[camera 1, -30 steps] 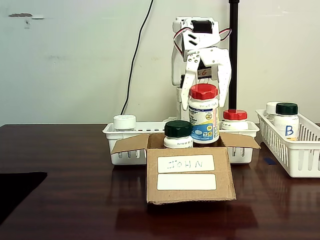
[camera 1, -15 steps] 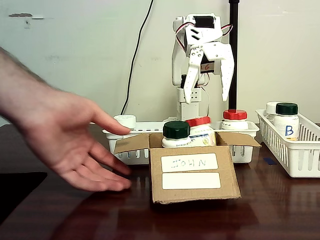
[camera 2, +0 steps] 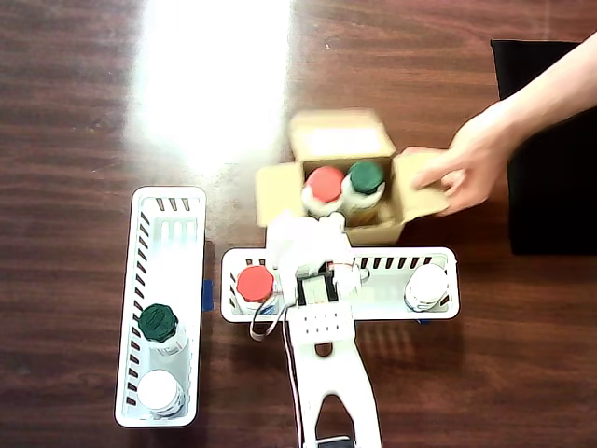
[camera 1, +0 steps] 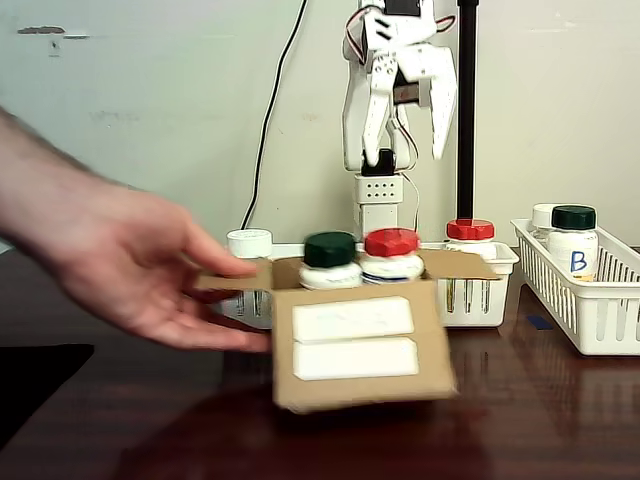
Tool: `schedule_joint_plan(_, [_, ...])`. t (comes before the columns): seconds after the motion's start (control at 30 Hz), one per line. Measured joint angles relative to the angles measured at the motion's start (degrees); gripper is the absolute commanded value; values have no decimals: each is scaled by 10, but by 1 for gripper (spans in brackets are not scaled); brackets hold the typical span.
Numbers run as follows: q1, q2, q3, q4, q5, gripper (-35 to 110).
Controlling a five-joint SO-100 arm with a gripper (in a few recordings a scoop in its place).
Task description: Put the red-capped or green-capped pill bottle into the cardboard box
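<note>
Nearest us, a person's hand (camera 1: pixel 120 265) now grips the cardboard box (camera 1: pixel 355 355), which has slid left. Inside, we see the pill bottle (camera 1: pixel 391 254) released beside a green-capped bottle (camera 1: pixel 330 260). Behind, the pincer (camera 1: pixel 405 105) has risen, spread, empty; placement looks done.

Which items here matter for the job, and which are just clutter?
Job: red-capped white pill bottle, brown cardboard box holding it, open white gripper.

Clutter: green-capped bottle in box, white slotted baskets, person's hand touching box.
</note>
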Motion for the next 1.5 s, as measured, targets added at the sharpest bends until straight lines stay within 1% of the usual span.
schedule_joint_plan(0.1, [-9, 53, 25, 40, 1, 0])
schedule_joint_plan(0.13, [-14, 70, 33, 54, 4, -4])
schedule_joint_plan(0.17, [-17, 89, 43, 62, 7, -5])
schedule_joint_plan(0.33, [-25, 165, 112, 88, 13, 1])
schedule_joint_plan(0.63, [-40, 305, 278, 83, 40, 1])
schedule_joint_plan(1.0, [-83, 475, 501, 17, 23, 1])
schedule_joint_plan(1.23, [-77, 599, 626, -14, 30, 1])
schedule_joint_plan(1.37, [-57, 675, 684, -16, 30, 1])
schedule_joint_plan(1.5, [-55, 791, 740, 21, 22, 1])
